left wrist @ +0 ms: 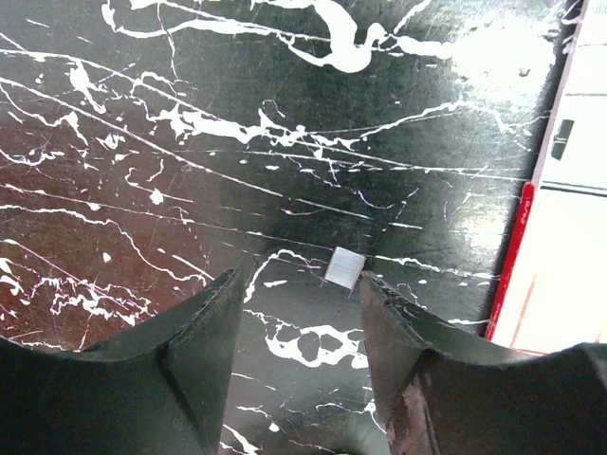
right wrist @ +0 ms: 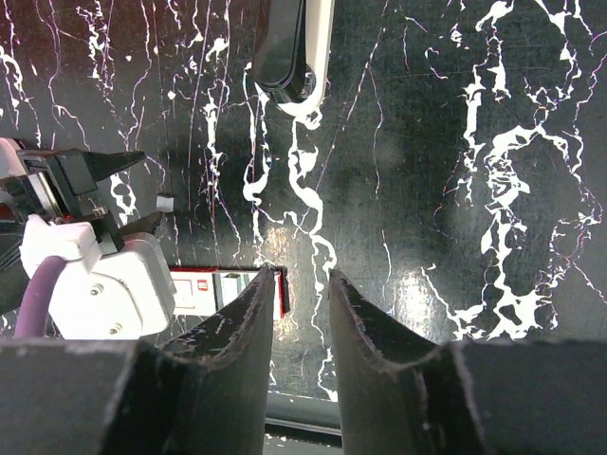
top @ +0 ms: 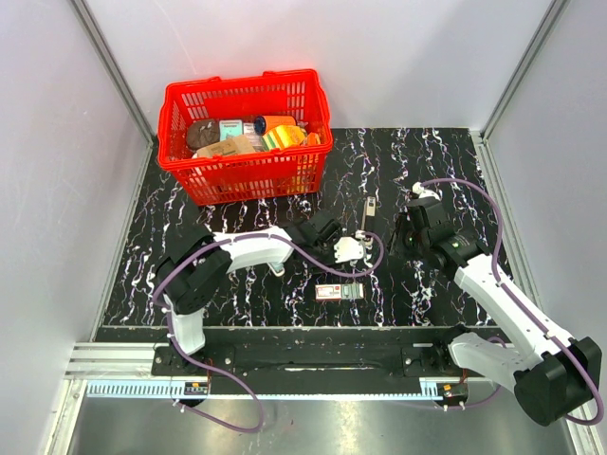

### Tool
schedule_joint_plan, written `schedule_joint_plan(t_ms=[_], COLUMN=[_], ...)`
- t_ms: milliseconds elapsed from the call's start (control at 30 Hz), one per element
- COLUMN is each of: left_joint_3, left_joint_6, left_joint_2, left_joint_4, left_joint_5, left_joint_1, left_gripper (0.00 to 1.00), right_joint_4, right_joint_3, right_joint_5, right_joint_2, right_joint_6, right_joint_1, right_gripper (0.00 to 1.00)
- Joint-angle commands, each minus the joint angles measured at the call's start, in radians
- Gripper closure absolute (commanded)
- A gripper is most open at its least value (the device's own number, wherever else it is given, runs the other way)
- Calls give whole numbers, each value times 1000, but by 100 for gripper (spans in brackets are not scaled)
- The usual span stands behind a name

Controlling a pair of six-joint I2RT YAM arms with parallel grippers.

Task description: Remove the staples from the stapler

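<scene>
The stapler [top: 369, 210] is a slim black bar with a silvery channel, lying on the black marbled table. Its near end shows at the top of the right wrist view [right wrist: 289, 47]. A small silvery staple strip [left wrist: 342, 267] lies on the table just off the tip of my left gripper's right finger; it also shows in the right wrist view [right wrist: 165, 201]. My left gripper [left wrist: 299, 280] [top: 363, 248] is open and empty, low over the table. My right gripper [right wrist: 302, 280] [top: 398, 239] hovers to the right of the stapler, jaws a narrow gap apart with nothing between them.
A small red-green-white box [top: 341, 291] lies near the front edge, also seen in both wrist views [left wrist: 569, 246] [right wrist: 213, 284]. A red basket [top: 245, 175] full of items stands at the back left. Grey walls enclose the table.
</scene>
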Motion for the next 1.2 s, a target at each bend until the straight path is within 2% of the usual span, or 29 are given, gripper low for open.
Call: schedule_joint_plan(t_ms=[0,400,900,1167], left_joint_3=[59,137,93,99], left_joint_6=[-46,-133,66,155], left_joint_2=[12,-42,-25,24], left_joint_4=[-5,-103,-169,-163], left_joint_5=[1,123,268,202], left_joint_1=[2,85,63,30], left_gripper=[43,43,36,33], right_joint_4=[22,22,19,21], right_joint_3=[2,3,25,42], right_joint_5=[-11,-23,-34,-38], right_joint_2=[-9,-7,-9,2], right_joint_6=[-20,-26,-17,-20], right_joint_1=[-9,-15,-17,-21], right_gripper=[64,64,63,63])
